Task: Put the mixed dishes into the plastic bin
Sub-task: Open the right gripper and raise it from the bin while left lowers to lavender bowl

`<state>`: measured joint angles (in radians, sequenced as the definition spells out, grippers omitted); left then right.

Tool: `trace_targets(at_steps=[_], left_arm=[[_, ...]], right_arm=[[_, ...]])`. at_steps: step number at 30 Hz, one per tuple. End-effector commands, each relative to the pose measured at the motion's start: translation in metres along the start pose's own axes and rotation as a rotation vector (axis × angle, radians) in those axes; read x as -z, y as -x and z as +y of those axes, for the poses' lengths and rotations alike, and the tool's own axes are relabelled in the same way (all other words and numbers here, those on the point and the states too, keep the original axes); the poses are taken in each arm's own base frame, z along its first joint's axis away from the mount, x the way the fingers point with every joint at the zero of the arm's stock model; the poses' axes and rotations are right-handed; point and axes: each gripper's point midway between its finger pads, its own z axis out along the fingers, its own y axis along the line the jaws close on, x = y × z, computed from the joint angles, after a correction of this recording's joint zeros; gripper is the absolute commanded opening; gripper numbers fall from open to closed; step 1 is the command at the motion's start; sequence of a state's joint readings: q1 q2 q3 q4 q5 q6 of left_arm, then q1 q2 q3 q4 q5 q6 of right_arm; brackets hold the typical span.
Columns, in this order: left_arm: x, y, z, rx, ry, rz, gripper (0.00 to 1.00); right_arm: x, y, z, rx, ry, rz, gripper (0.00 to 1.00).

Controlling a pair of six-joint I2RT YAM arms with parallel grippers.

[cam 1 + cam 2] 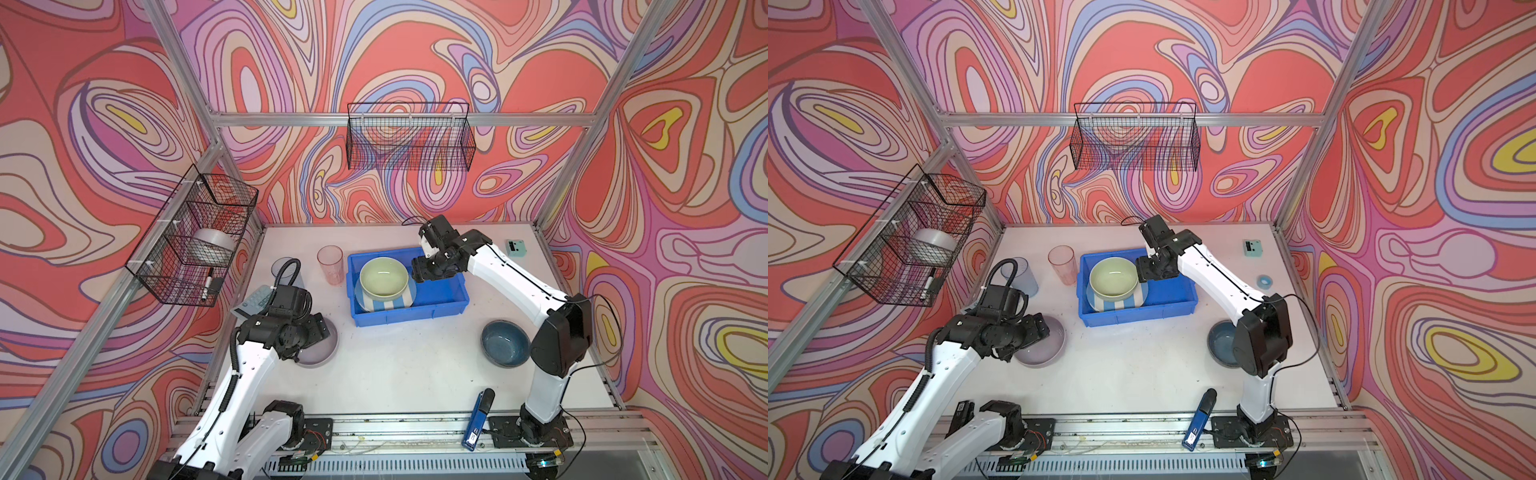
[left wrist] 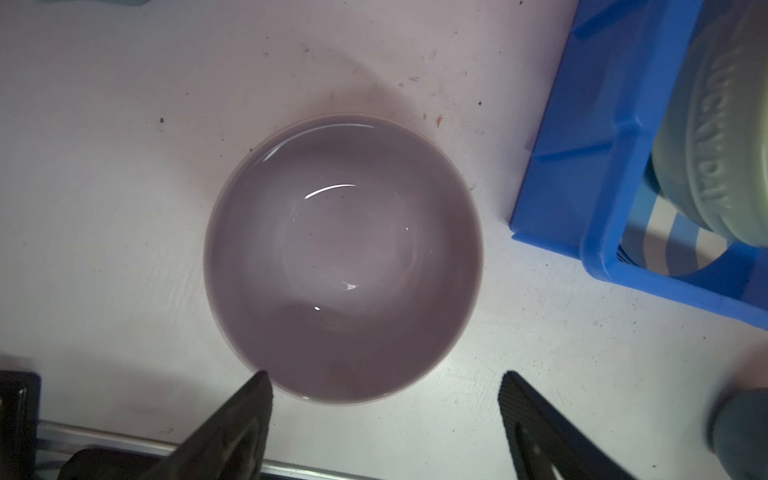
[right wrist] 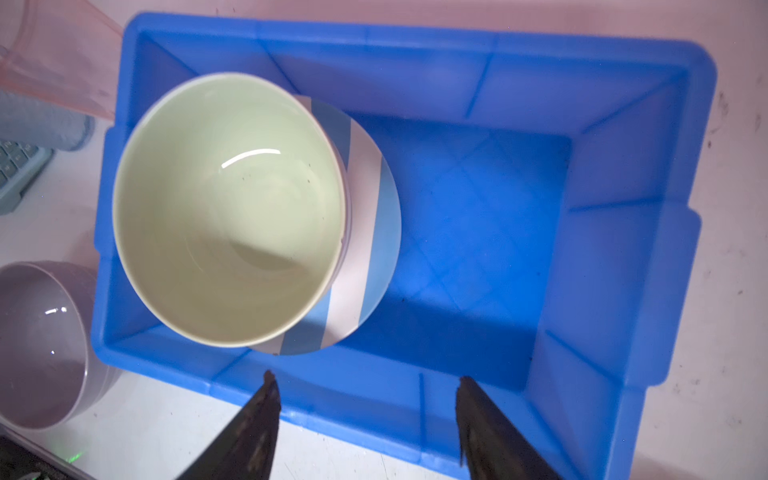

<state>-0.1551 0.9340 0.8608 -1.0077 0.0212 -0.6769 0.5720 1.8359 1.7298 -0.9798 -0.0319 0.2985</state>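
MIXED DISHES, HALF SORTED: A bright blue plastic bin [image 1: 415, 316], shallow and rectangular with a rolled rim, sits at mid-bench, its right half bare. In its left half lies a blue-and-white striped plate [image 1: 388, 305]. On it stands a pale green bowl [image 1: 383, 275], upright and glossy inside, with raised lettering around its outer wall.

Four dishes stand outside the bin. A lavender bowl [image 1: 324, 353] sits near its front left corner and a dark blue bowl [image 1: 505, 343] off its front right corner, beside the right arm. A translucent pink cup [image 1: 331, 264] stands upright just beside the bin's left wall. A grey-blue cup [image 1: 1022, 277] is farther left, partly behind the left arm's cable.

The left fingers [image 2: 245, 415] hang spread wide above the lavender bowl's rim, holding nothing. The right fingers [image 3: 257, 424] stand apart over the bin, just beside the green bowl, gripping nothing.

Swirl-patterned walls [image 1: 374, 62] of red, pink and lilac, framed in aluminium rails, enclose the white bench [image 1: 395, 374], which is scuffed and speckled. A rear wire basket [image 1: 409, 137] hangs on the back wall. A side wire basket [image 1: 195, 237] on the left wall holds a pale roll and a marker. A pale teal calculator [image 1: 251, 301] lies behind the left arm and a blue handheld tool [image 1: 478, 419] at the front edge. A small blue tape roll [image 1: 1264, 281] lies near the right wall.
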Motion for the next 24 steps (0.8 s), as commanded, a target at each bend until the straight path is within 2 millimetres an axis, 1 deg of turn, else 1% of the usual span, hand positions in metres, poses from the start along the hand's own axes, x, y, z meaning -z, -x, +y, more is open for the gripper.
trace_targets(at_steps=[1,2,3,5,9,14,18,20,22,23,24], left_arm=[[0.007,-0.005,0.026,0.089,0.112,-0.011,0.91],[0.006,-0.008,0.031,0.104,0.134,-0.005,0.92],[0.004,-0.010,0.035,0.115,0.154,0.001,0.92],[0.000,-0.015,0.042,0.153,0.190,0.012,0.92],[-0.009,-0.021,0.051,0.226,0.220,0.011,0.91],[-0.027,-0.032,0.057,0.282,0.218,0.018,0.83],[-0.039,-0.035,0.058,0.296,0.221,0.026,0.76],[-0.044,-0.037,0.059,0.294,0.228,0.033,0.68],[-0.049,-0.038,0.059,0.296,0.224,0.033,0.65],[-0.052,-0.039,0.060,0.295,0.224,0.031,0.60],[-0.054,-0.039,0.061,0.295,0.226,0.028,0.58]], right_arm=[[0.007,0.000,0.009,0.016,0.051,-0.053,0.69],[0.001,-0.004,0.008,0.015,0.053,-0.044,0.69],[0.010,-0.003,0.009,0.015,0.064,-0.067,0.69],[0.008,-0.007,0.010,0.014,0.074,-0.060,0.69],[0.005,-0.010,0.010,0.014,0.081,-0.058,0.69],[0.005,-0.013,0.009,0.007,0.083,-0.062,0.69],[0.009,-0.016,0.006,0.007,0.074,-0.066,0.69],[0.012,-0.018,0.004,0.005,0.064,-0.070,0.69],[0.015,-0.020,0.001,0.003,0.057,-0.072,0.69],[0.016,-0.022,0.000,0.003,0.051,-0.071,0.69],[0.017,-0.024,-0.001,0.002,0.046,-0.071,0.69]])
